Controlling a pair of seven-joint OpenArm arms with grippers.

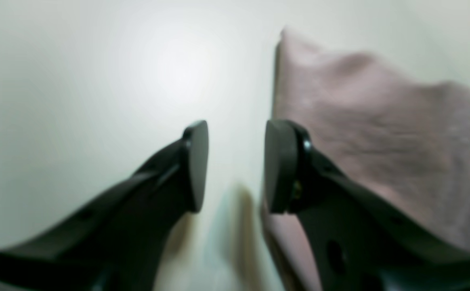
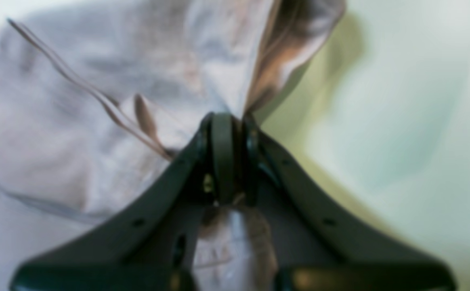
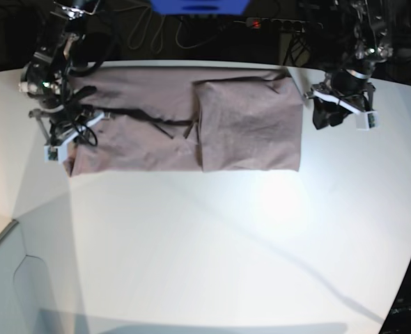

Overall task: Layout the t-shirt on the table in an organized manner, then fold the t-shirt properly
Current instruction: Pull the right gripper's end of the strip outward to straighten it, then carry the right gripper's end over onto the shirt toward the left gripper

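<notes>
Right wrist view: right hand pinched on limp t-shirt edge; left hand half-open, empty; grip hems.

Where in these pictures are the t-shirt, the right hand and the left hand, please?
t-shirt (image 3: 251,125): base view, folded panel.
right hand (image 2: 229,121): right wrist view, fingertips pinching cloth.
left hand (image 1: 235,161): left wrist view, gap between fingertips.

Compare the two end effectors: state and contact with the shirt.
The right end effector is shut, pinching a fold of the t-shirt; the left end effector stands open, holding nothing. The right sits at the shirt's unfolded end, the left just off the folded end, over the table. Both are black.
</notes>
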